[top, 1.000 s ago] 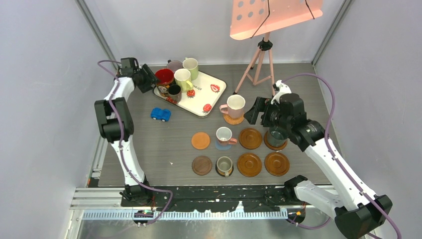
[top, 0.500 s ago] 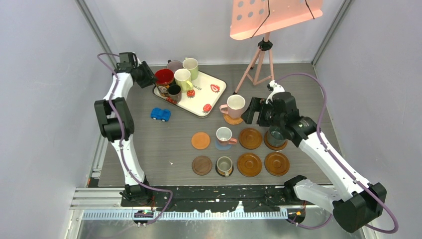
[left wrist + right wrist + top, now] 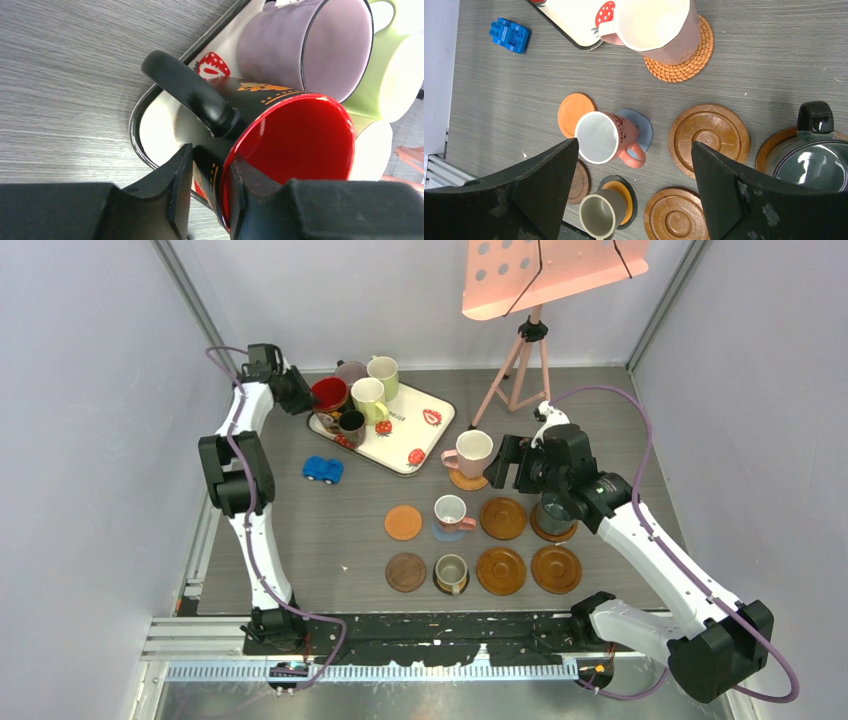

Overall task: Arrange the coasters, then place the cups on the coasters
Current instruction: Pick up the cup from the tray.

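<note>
At the tray's (image 3: 150, 135) corner, the left jaws seem clamped on the wall of the red-lined mug (image 3: 295, 135). Above the coasters (image 3: 709, 132), the right jaws gape wide, empty.

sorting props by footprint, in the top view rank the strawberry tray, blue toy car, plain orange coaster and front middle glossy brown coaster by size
1. strawberry tray
2. glossy brown coaster
3. plain orange coaster
4. blue toy car, close to the orange coaster, so the last two are unsure
</note>
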